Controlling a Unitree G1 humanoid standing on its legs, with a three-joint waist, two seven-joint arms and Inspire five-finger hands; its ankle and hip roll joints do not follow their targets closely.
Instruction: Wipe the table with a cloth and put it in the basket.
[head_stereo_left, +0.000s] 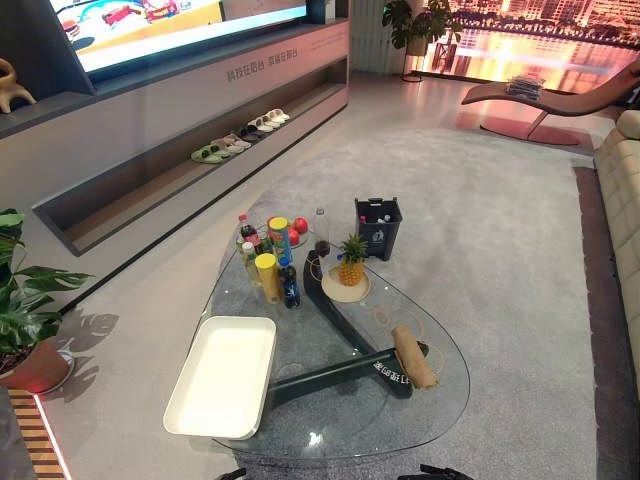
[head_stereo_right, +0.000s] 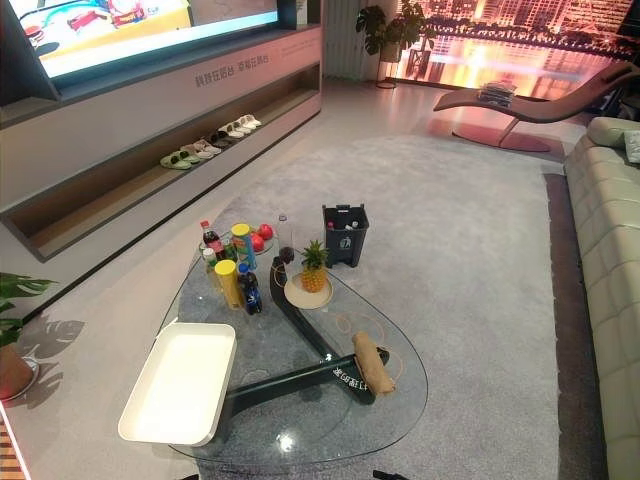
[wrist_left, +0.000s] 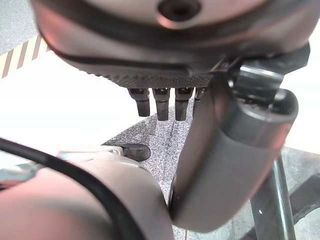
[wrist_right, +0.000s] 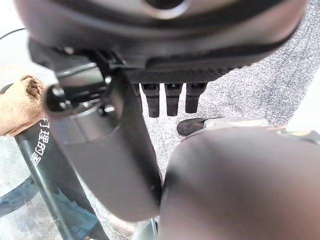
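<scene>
On glass table (head_stereo_left: 440, 385), rolled cloth (head_stereo_left: 412, 356) (right wrist view too)

Tabletop: clear, glossy glass rounded table (head_stereo_left: 440, 390), with specks of reflected light.
Cloth: tan rolled cloth (head_stereo_left: 412, 357), soft and matt, slightly rough.
Tray: white rectangular plastic tray (head_stereo_left: 222, 375), smooth with a low sheen.
Rug: grey carpet (head_stereo_left: 480, 230), matt with a fine rough pile.
Bin: dark plastic basket (head_stereo_left: 379, 227), matt.

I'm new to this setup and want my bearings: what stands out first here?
A glass table on a grey rug, with a rolled brown cloth at its right edge. A white tray sits at the near left; a pineapple and bottles crowd the far end.
</scene>
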